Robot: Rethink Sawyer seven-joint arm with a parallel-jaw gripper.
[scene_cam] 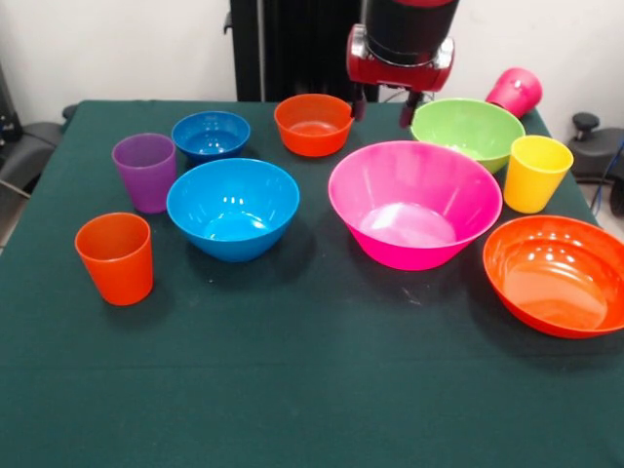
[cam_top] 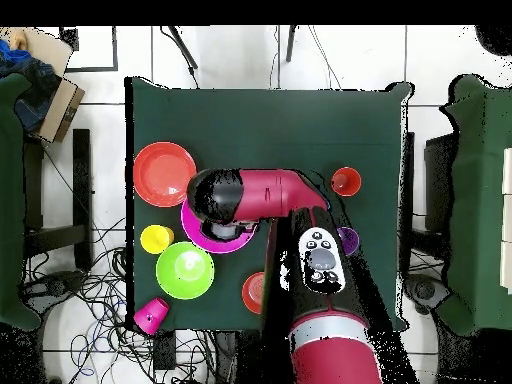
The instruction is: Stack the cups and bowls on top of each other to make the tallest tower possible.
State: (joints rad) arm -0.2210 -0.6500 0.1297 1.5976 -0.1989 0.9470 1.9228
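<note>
My gripper [scene_cam: 384, 109] hangs open and empty over the very large pink bowl, in front of the small orange bowl [scene_cam: 313, 124] and the lime green bowl [scene_cam: 469, 132]. All stand apart, unstacked: medium blue bowl [scene_cam: 232, 208], small blue bowl [scene_cam: 211, 135], large orange bowl [scene_cam: 558, 274], orange cup [scene_cam: 115, 258], purple cup [scene_cam: 145, 172], yellow cup [scene_cam: 535, 173]. The magenta cup [scene_cam: 515, 92] lies tipped at the far right corner. In the overhead view the arm hides both blue bowls and part of the pink bowl [cam_top: 205, 235].
The dark green table [scene_cam: 312, 390] has open cloth along its near side. Black chairs [scene_cam: 595, 146] stand at the table's sides. Cables lie on the floor [cam_top: 90, 290] beside the table.
</note>
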